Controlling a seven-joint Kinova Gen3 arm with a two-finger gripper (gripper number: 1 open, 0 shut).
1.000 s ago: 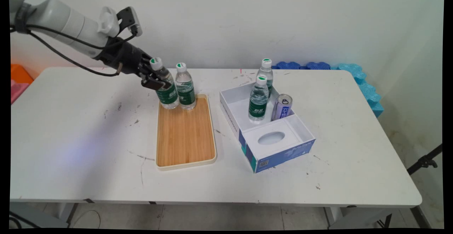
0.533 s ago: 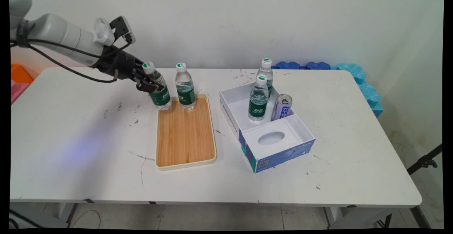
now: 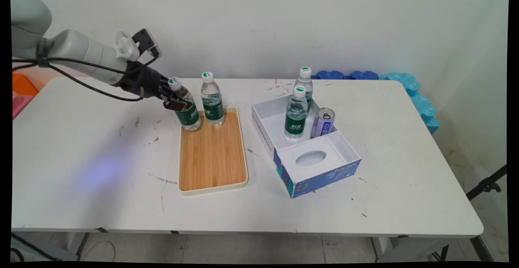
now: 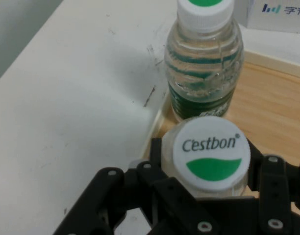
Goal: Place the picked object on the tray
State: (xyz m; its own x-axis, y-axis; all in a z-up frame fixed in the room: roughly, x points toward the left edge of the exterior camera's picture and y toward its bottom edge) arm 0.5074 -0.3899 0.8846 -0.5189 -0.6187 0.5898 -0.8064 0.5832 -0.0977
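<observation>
My gripper is shut on a clear water bottle with a green label and a white-and-green cap. The bottle leans left, its base at the far left corner of the wooden tray. A second, upright water bottle stands just to its right on the tray's far end; in the hand view this bottle rises right behind the held cap.
A white and blue open box lies right of the tray with two water bottles and a silver can inside. Blue foam pieces lie at the table's far right edge. Orange and pink things sit at the far left.
The held bottle shifted a little and came down over the tray's far left corner, still leaning.
</observation>
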